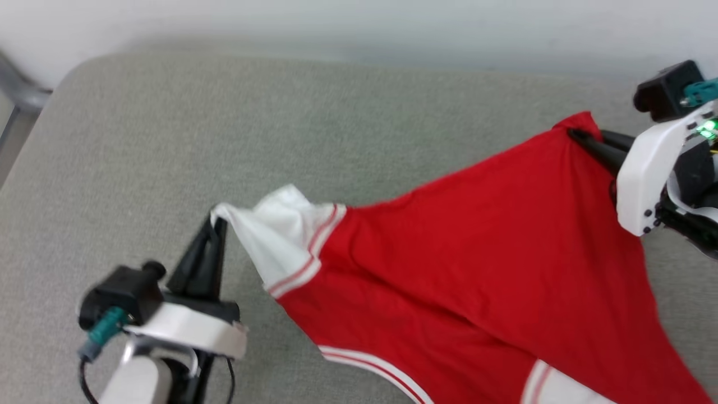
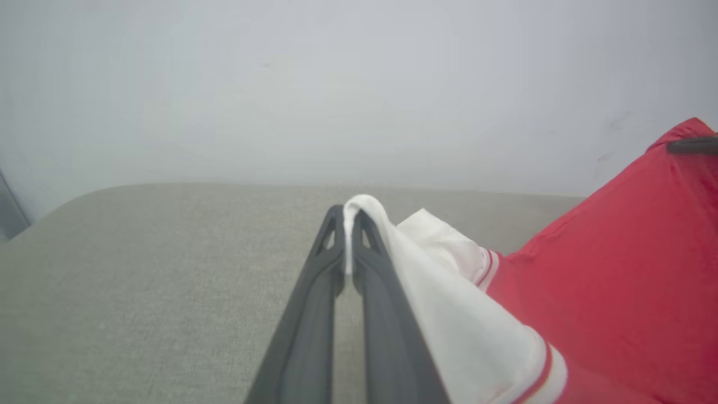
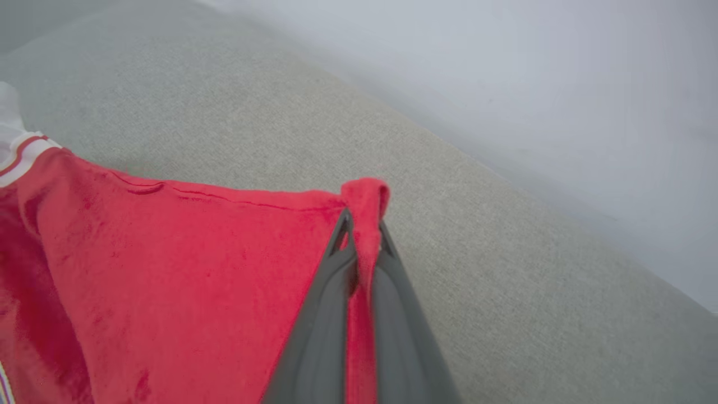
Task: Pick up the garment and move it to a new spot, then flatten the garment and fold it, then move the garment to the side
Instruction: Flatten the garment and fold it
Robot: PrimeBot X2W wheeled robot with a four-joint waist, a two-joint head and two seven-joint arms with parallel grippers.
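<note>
Left gripper [image 1: 217, 223]: nearest, at the lower left of the head view. Its dark fingers are pressed together on the very tip of the white sleeve [image 1: 280, 235], and its own wrist view [image 2: 346, 216] shows a sliver of white cloth caught between the pads.
White sleeve: drawn out to a point towards that gripper, with striped trim [image 1: 314, 247] in red and white where it joins the red body.
Garment [image 1: 477, 252]: the red jersey is strung between the two grippers above the right half of the worktop [image 1: 140, 168]. It is raised at both pinched ends and its lower part runs off the near edge of the head view. Whether the sagging middle touches the cloth surface, I cannot tell.
Right gripper [image 1: 572, 133]: farther back on the right, fingers clamped on a bunched red corner. A small fold pokes past the tips in its wrist view [image 3: 362, 224].
Worktop: grey, fabric-covered, with a rounded far-left corner.
Wall [image 1: 359, 22]: pale, just behind the far edge.
</note>
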